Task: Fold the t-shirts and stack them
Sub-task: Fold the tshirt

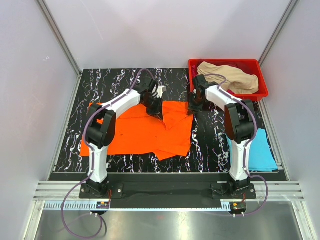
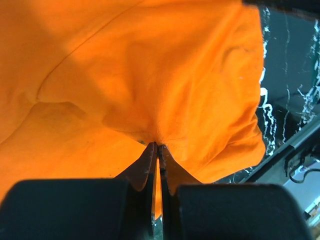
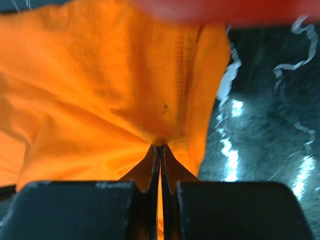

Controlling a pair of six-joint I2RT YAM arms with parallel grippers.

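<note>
So, early days on this one, I'd say. The orange t-shirt is spread on the black marbled table, left of the red bin and a bit nearer the arm bases than the bin is. It isn't a neat rectangle yet: the end of it closest to the bin looks doubled over and rumpled, and the rest lies mostly flat.

Both arms are on it. The left gripper has its fingers clamped together on a pinch of orange cloth, with the fabric bunching into a little peak right at the tips. Same deal with the right gripper, pressed tight on a fold of orange next to a stitched hem, just beside the bin's near-left corner. The right pinch sits at the shirt's right edge and the left one well in from the far edge, the side level with the bin. My guess is that a fold of the cloth is in hand, so this shirt is mid-fold at best.

The rest:
- The beige t-shirt is lying crumpled inside the bin, so not folded at all.
- The light blue t-shirt lies flat on the table, well apart from the bin on its near side, partly hidden by the right arm. It looks folded, but I can't be sure from here.
- The magenta shirt shows in the bin too, under and around the beige one.

Nothing's stacked on anything. By my reckoning that leaves finishing the orange one, doing the beige and magenta ones, then piling them up.
</note>
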